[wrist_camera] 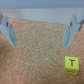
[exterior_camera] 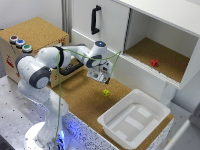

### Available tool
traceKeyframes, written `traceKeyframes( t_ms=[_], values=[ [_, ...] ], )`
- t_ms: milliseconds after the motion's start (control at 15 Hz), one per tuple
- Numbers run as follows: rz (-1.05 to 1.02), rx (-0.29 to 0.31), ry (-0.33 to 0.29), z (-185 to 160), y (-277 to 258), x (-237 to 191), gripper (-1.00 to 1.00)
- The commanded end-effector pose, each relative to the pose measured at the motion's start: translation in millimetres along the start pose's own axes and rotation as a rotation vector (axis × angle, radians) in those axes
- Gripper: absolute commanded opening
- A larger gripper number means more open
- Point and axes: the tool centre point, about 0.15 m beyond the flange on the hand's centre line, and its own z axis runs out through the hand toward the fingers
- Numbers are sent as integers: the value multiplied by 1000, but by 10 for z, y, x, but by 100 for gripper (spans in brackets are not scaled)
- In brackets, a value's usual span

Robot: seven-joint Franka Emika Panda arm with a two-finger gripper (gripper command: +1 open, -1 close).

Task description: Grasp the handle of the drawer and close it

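Note:
The tan cork-topped box [exterior_camera: 35, 31] with three coloured buttons stands at the exterior view's left. Its drawer [exterior_camera: 70, 70] is pulled out towards the cork mat, and my arm crosses in front of it. The black handle is visible between my arm and wrist. My gripper [exterior_camera: 101, 77] hangs just past the drawer's front, over the cork mat, pointing down. In the wrist view the gripper [wrist_camera: 39, 45] is open and empty, with only cork between the fingers [wrist_camera: 71, 30].
A yellow cube [exterior_camera: 106, 92] [wrist_camera: 72, 63] lies on the cork mat [exterior_camera: 85, 97] close to the gripper. A white plastic tub [exterior_camera: 150, 102] stands at the front right. The white cabinet [exterior_camera: 165, 15] behind holds a red cube [exterior_camera: 154, 62]; its door has a black handle [exterior_camera: 95, 20].

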Motion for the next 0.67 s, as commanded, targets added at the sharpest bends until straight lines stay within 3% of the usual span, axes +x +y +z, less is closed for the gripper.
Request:
traceKeyframes(
  t_ms=[0,200,600],
  values=[
    [-4,-39,-29,-195,-419,-110,100],
    [74,-28,-35,-220,-541,-183,100],
    [96,61,-26,-71,-887,-250,100]
  ],
)
